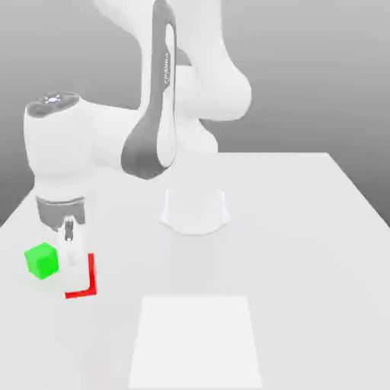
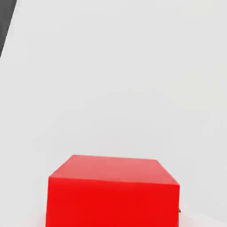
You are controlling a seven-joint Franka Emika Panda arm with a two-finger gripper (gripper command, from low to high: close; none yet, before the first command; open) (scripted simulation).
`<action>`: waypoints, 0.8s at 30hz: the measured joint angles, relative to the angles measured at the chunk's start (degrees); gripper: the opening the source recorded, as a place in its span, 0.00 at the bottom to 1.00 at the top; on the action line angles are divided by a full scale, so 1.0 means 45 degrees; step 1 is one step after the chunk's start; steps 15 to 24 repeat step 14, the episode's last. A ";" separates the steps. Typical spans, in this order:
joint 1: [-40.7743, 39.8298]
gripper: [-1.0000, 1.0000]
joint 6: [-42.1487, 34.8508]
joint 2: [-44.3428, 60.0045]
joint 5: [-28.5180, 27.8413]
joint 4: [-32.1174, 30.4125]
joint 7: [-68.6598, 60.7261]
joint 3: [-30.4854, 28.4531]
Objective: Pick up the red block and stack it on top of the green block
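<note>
Both jaws tight — red block (image 2: 113,190) between.

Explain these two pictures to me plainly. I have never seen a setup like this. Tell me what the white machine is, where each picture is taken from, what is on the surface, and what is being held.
These are renders from a simulator. The big white machine is a jointed robot arm standing on a pale grey table. Its grasping part, the hand, points down near the exterior view's left. One picture comes from a camera off the arm, the other from a camera on the hand itself. On the table sits a small bright-green cube. Beside it, toward the exterior view's right, is a small bright-red cube, partly covered by the hand's fingers. The hand is shut on the red cube. A lighter square patch marks the table nearer the camera.
</note>
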 joint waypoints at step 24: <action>-0.2510 1.00 0.2059 0.1519 0.1635 -0.0562 -0.0695 -0.1160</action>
